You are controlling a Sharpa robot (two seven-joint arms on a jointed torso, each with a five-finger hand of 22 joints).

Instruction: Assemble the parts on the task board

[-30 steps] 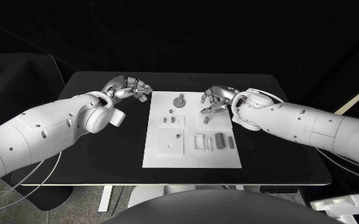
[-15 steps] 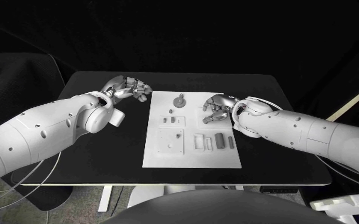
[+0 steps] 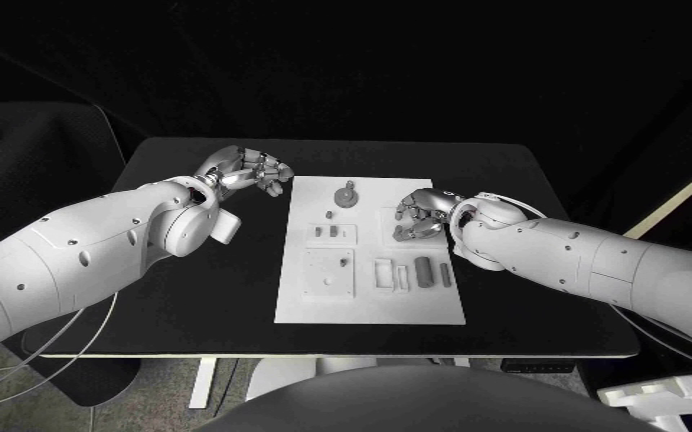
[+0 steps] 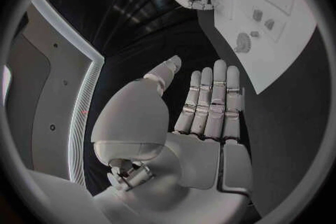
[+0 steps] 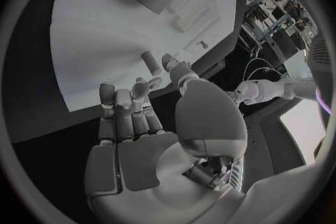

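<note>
My left hand (image 3: 248, 170) hangs over the bare black table (image 3: 188, 282) just off the far left corner of the task board (image 3: 372, 307); at the wrist its fingers (image 4: 210, 103) lie straight and side by side, clear of everything, holding nothing. The board lies flat mid-table between my two arms. On it I note a round knobbed part (image 3: 346, 194) at the far end, small pegs (image 3: 330, 217) nearer, a raised square block (image 3: 327, 274) at the near left, and a dark cylinder (image 3: 423, 270) with slim pieces beside it at the near right. My right hand (image 3: 420, 216) sits over the board's right edge. Its wrist view shows fingers (image 5: 115, 109) bent slightly over the white surface near a small peg (image 5: 150, 63); I see nothing grasped.
</note>
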